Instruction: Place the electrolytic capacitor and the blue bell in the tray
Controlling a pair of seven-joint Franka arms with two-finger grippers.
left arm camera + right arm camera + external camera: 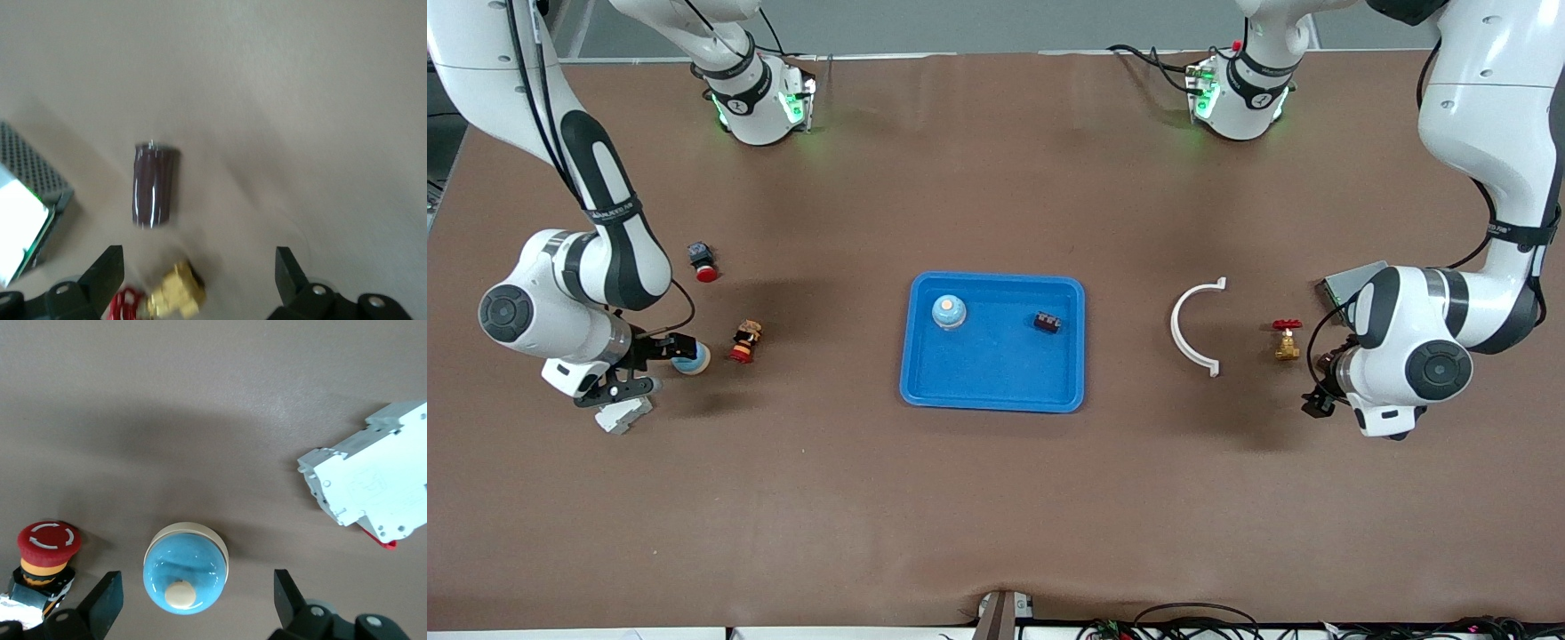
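Observation:
The blue tray (996, 382) lies mid-table and holds a blue bell (949, 311) and a small dark block (1047, 322). Toward the right arm's end, a second blue bell (691, 358) (186, 568) stands on the table. My right gripper (660, 364) (198, 590) hovers over it, open, a finger on each side and not touching. Toward the left arm's end, the electrolytic capacitor (155, 185), a dark cylinder, lies on its side. My left gripper (1319, 391) (199, 267) hangs open over the table just short of it, holding nothing.
A red stop button (45, 550) (745, 342) and a white breaker (373, 483) (624, 414) flank the second bell. Another red button (703, 260) lies farther back. A brass valve (175, 291) (1286, 340), a grey metal box (27, 193) and a white curved clip (1196, 327) lie toward the left arm's end.

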